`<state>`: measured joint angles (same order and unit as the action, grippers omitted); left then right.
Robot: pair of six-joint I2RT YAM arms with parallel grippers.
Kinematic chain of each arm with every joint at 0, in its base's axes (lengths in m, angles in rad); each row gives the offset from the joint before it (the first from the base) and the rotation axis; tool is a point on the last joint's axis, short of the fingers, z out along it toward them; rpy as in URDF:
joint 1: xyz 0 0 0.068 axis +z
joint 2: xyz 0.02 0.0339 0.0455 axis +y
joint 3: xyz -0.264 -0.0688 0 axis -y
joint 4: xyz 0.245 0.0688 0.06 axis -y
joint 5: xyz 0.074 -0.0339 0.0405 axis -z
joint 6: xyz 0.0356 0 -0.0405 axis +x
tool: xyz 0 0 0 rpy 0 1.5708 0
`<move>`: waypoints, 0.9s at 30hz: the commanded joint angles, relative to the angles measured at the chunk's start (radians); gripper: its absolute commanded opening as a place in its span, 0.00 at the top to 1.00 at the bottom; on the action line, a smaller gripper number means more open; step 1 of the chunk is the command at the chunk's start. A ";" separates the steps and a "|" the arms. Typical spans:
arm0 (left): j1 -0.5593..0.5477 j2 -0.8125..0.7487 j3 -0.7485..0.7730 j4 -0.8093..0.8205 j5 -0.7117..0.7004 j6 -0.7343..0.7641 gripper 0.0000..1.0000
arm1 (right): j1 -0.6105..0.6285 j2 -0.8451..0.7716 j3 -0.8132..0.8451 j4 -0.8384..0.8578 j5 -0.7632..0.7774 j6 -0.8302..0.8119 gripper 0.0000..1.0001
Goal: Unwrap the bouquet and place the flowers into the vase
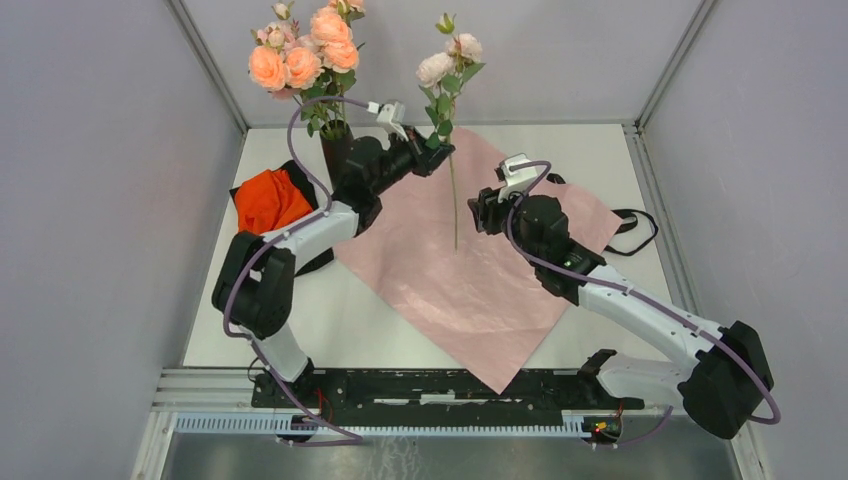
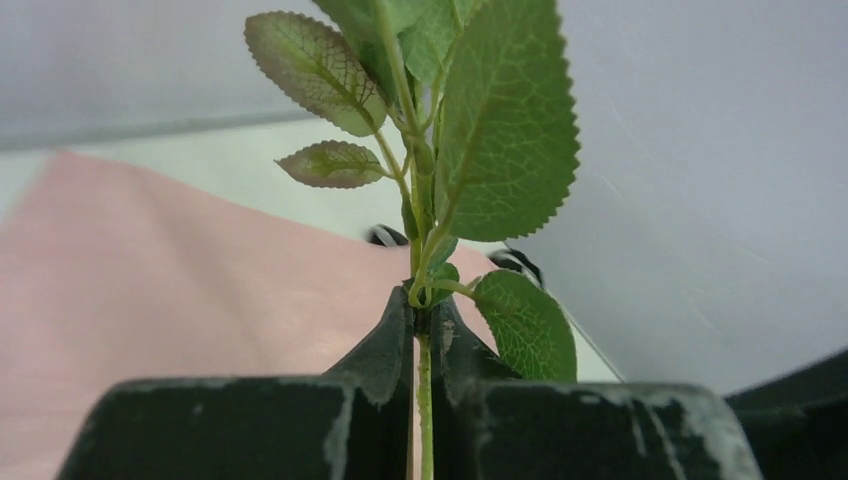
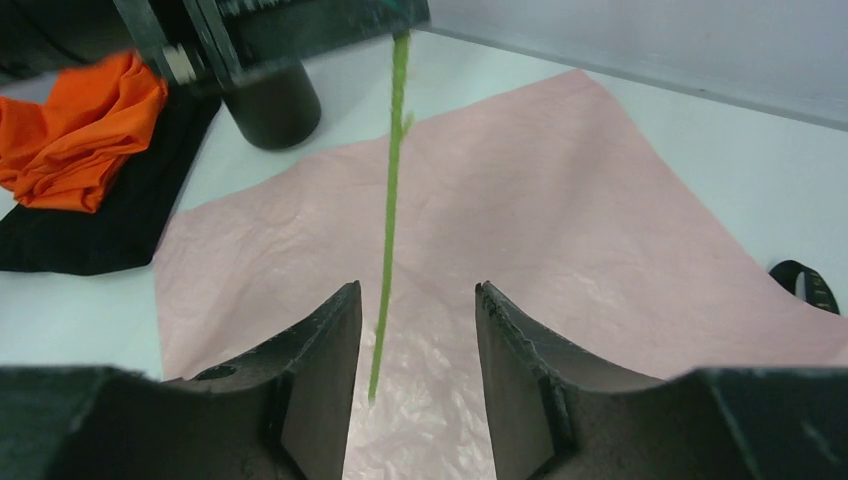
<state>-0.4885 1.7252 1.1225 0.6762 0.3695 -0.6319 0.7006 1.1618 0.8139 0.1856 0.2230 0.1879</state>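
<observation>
**Green stem (image 1: pixel 455 205) into the black vase (image 1: pixel 333 150): keep it plumb**

Your left jaws are clamped tight on the stem just under its lowest leaves (image 2: pixel 505 130). The pale roses (image 1: pixel 447 58) stand upright over the pink wrapping paper (image 1: pixel 470 290), with the stem's foot at or just above the sheet. Your right jaws stand partly open just to the right of that lower end and hold nothing.

Draw the right jaws back toward the near edge first, so they cannot snag the stem. Then lift before you travel. The vase stands at the far left, already crowded with peach roses (image 1: pixel 305 55), and the stem is long. Bring the foot above the rim, aim for a gap beside the other stems, and lower it straight. Let go only once the stem rests inside. It looks thin and will likely bend if pushed.
</observation>
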 commanded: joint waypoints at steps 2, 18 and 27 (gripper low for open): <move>0.008 -0.102 0.223 -0.256 -0.249 0.371 0.98 | 0.002 -0.028 -0.021 0.042 0.076 -0.030 0.49; 0.050 -0.183 0.309 -0.086 -0.772 0.881 0.98 | -0.018 0.040 -0.065 0.079 0.060 -0.042 0.49; 0.109 -0.201 0.239 0.118 -0.852 0.917 0.98 | -0.022 0.068 -0.074 0.095 0.030 -0.036 0.50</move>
<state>-0.3996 1.5688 1.3762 0.6357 -0.4316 0.2203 0.6823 1.2228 0.7471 0.2295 0.2661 0.1581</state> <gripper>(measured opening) 0.056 0.505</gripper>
